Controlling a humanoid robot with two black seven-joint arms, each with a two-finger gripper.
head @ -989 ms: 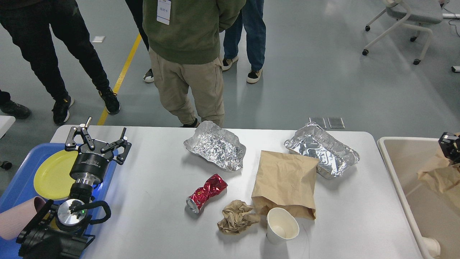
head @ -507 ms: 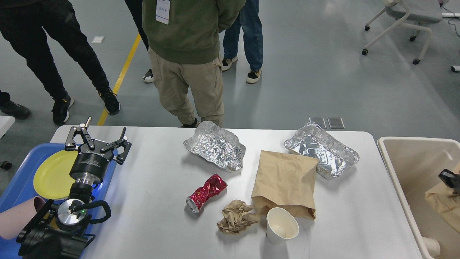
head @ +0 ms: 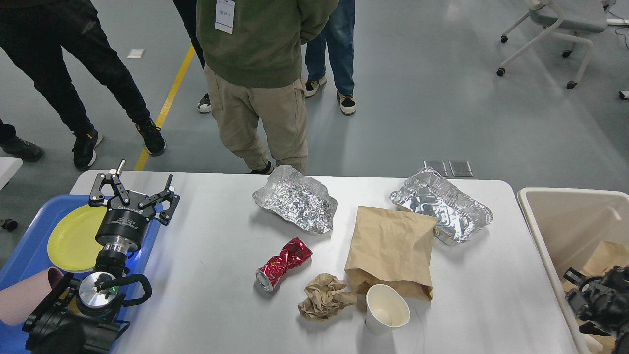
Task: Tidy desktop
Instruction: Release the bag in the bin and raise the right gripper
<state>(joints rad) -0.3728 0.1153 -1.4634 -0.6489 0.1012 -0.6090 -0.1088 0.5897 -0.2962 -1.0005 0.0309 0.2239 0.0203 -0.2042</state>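
The desktop (head: 206,305) is a wide white tabletop strewn with litter. On it lie a crushed red can (head: 283,263), a crumpled ball of brown paper (head: 324,296), a flat brown paper bag (head: 390,250), a white paper cup (head: 386,309) and two crumpled foil trays (head: 296,198) (head: 442,204). My left gripper (head: 139,189) stands open and empty over the table's left end, beside the blue tray. My right gripper (head: 589,295) is a dark shape low inside the beige bin; its fingers cannot be told apart.
The blue tray (head: 24,255) at the left holds a yellow plate (head: 73,236) and a pink cup (head: 22,297). The beige bin (head: 535,216) at the right holds brown paper (head: 607,253). Several people stand just beyond the table's far edge.
My right gripper has dropped from above the bin, where brown paper hung at it, to low inside it. The paper now lies in the bin. The left arm has not moved.
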